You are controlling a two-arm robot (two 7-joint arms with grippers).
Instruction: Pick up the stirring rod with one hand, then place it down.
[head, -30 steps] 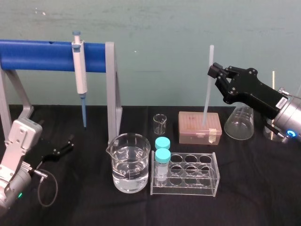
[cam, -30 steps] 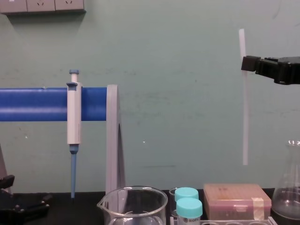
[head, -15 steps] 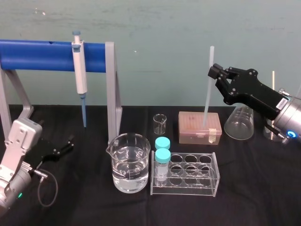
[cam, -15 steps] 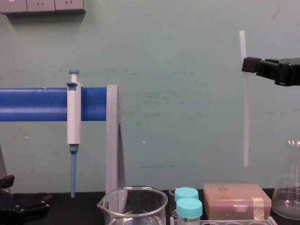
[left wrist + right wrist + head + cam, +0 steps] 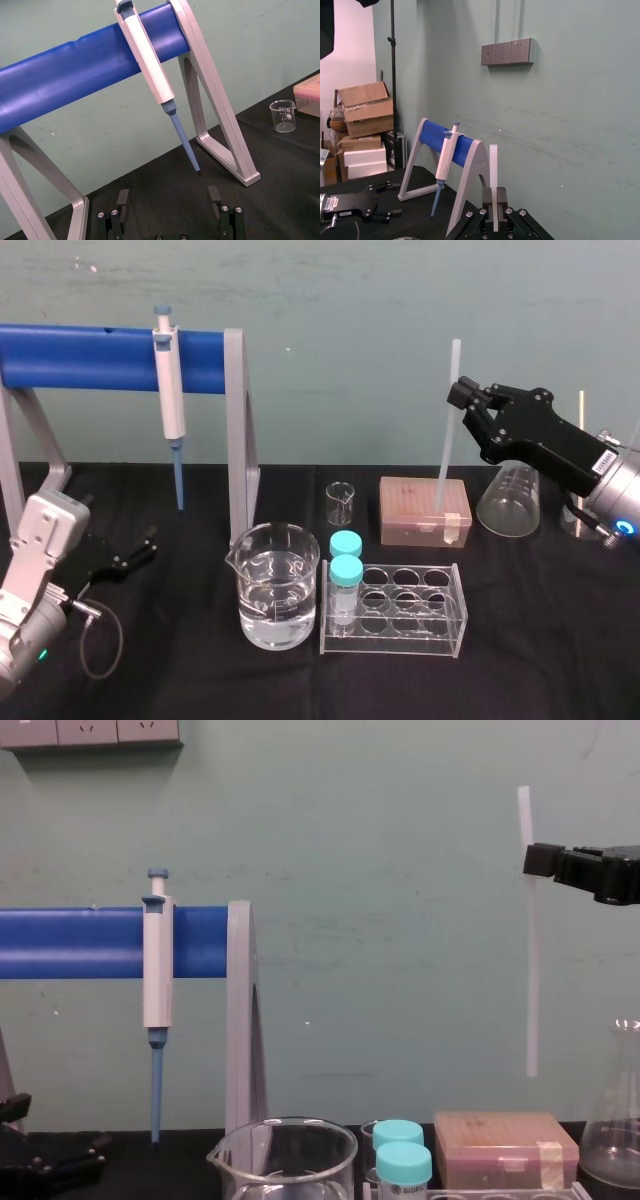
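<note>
While it hangs nearly upright in the air, the stirring rod (image 5: 446, 435) is pinched high on its length by the right gripper (image 5: 458, 400), whose black jaws are pressed against it from both sides, a short stub of rod sticking up above them. Seen from the chest, the rod's lower end is clear of everything, well above the tan pipette-tip box (image 5: 424, 510) that sits directly beneath it (from the head camera the tip merely overlaps the box). Just to the right of that box stands a glass conical flask (image 5: 510, 502), partly behind the gripper's body. A small empty beaker (image 5: 340, 503) stands to the left of the box. Nearer the robot is a clear tube rack (image 5: 440, 628) with two teal-capped tubes (image 5: 346, 558) in its left end, and beside it a large beaker of water (image 5: 278, 585). Farther left, a pipette (image 5: 170, 390) hangs from the blue bar of a grey stand (image 5: 90, 358). The left gripper (image 5: 167, 197) lies low over the black tabletop (image 5: 200, 680) at the left edge, fingers spread and holding nothing.
</note>
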